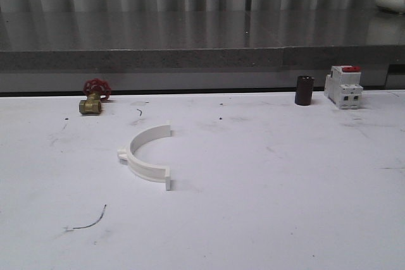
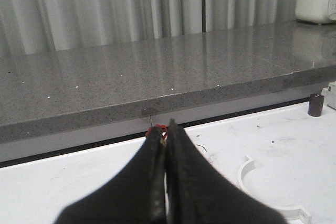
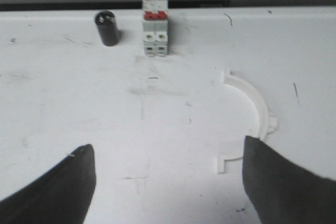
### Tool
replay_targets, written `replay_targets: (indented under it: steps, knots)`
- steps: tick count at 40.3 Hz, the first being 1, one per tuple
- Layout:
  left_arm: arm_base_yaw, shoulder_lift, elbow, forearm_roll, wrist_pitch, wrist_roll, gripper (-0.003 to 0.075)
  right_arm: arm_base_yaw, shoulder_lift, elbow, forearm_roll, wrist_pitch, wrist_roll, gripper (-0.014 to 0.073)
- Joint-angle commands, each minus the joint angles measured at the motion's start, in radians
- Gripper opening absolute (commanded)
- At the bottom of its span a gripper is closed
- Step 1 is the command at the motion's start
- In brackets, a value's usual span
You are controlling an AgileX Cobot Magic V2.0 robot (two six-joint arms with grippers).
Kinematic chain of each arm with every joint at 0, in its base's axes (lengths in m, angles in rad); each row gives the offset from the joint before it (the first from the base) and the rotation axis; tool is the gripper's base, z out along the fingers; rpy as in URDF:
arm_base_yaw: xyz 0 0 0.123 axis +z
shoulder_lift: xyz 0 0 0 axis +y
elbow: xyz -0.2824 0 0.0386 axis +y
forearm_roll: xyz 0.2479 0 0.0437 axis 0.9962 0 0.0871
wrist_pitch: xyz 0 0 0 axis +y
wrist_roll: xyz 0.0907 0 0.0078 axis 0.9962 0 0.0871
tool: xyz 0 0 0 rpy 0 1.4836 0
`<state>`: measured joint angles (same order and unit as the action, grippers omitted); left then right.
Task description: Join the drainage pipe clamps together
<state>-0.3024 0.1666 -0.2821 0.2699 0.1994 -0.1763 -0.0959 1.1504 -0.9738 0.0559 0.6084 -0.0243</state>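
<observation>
Hovering above the white table (image 1: 266, 213), I hold both wrists high and angled forward over its surface. My left gripper (image 2: 167, 135) has its two black fingers (image 2: 152, 182) pressed together with no gap between the tips, and nothing sits between them. My right gripper (image 3: 168, 182) is spread wide, one dark finger at each lower corner of its wrist view, with bare tabletop between them.

One drainage pipe clamp half (image 1: 147, 154) lies flat on the table, left of centre in the front view, its curve bulging to the left, the open side facing right, and a small lug on the outer edge. In the right wrist view the same half-ring (image 3: 252, 109) lies just beside my right-hand finger, which covers part of its arc. From the left wrist it shows near the fingers (image 2: 268, 192), apart from them.

Along the far edge of the table stand a brass valve with a red handwheel (image 1: 95, 96) on the left, a black cylinder (image 1: 304, 90), and just beside that a white breaker with a red top (image 1: 343, 86). Behind them runs a grey stone counter (image 1: 190, 42). None of these is near the clamp half.
</observation>
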Motion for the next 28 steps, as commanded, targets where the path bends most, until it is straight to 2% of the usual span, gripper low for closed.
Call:
replay_targets:
  steps: [1, 12, 16, 28]
  knots:
    - [0.002, 0.009, -0.028, 0.003, -0.084, 0.000, -0.0020, -0.073, 0.100, -0.110, -0.016, 0.033, -0.006, 0.0587]
    - [0.002, 0.009, -0.028, 0.003, -0.084, 0.000, -0.0020, -0.221, 0.391, -0.294, -0.039, 0.197, -0.006, 0.0587]
    - [0.002, 0.009, -0.028, 0.003, -0.084, 0.000, -0.0020, -0.259, 0.496, -0.361, -0.043, 0.210, -0.006, 0.0587]
    - [0.002, 0.009, -0.028, 0.003, -0.084, 0.000, -0.0020, -0.278, 0.759, -0.573, -0.041, 0.302, -0.126, 0.0587]
